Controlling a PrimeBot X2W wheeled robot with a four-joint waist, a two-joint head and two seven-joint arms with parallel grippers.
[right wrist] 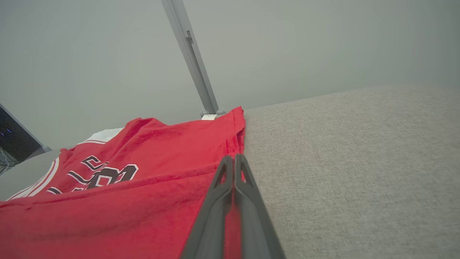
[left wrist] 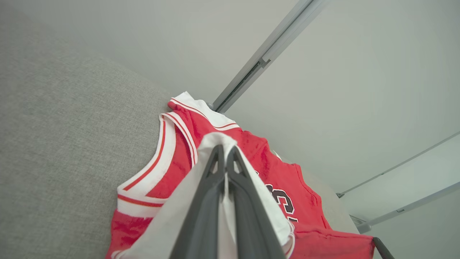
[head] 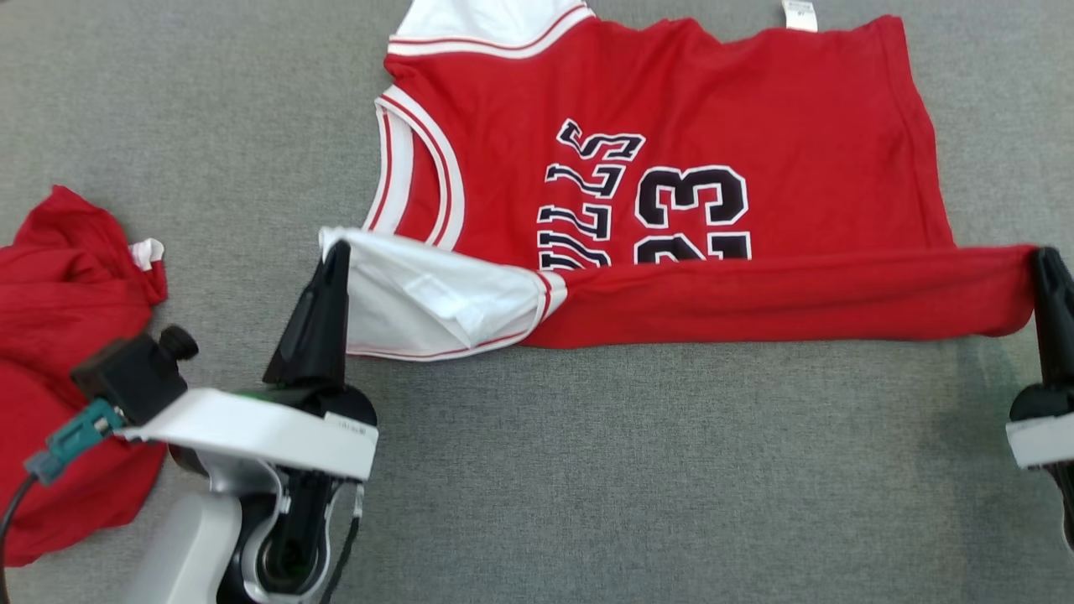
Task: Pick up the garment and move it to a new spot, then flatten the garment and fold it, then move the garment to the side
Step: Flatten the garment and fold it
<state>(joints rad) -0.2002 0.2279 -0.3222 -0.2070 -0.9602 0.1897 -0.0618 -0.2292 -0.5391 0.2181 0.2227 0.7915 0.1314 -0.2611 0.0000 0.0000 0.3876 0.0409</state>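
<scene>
We are gripping the red basketball jersey (head: 755,101), spread on the grey fabric surface (head: 671,470), by its lifted near edge; left gripper (head: 337,252) clamping the white shoulder, right gripper (head: 1045,258) the hem corner; it is looking light and limp, so corners are serving best.

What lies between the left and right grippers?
Head view: the lifted near edge of the red jersey spans from left gripper to right gripper, both pinching it.

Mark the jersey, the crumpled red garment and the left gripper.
red jersey (head: 822,126), head view, plain red panel right of the number
crumpled red garment (head: 59,285), head view, middle of the heap
left gripper (head: 337,249), head view, fingertips shut on the white fold
</scene>
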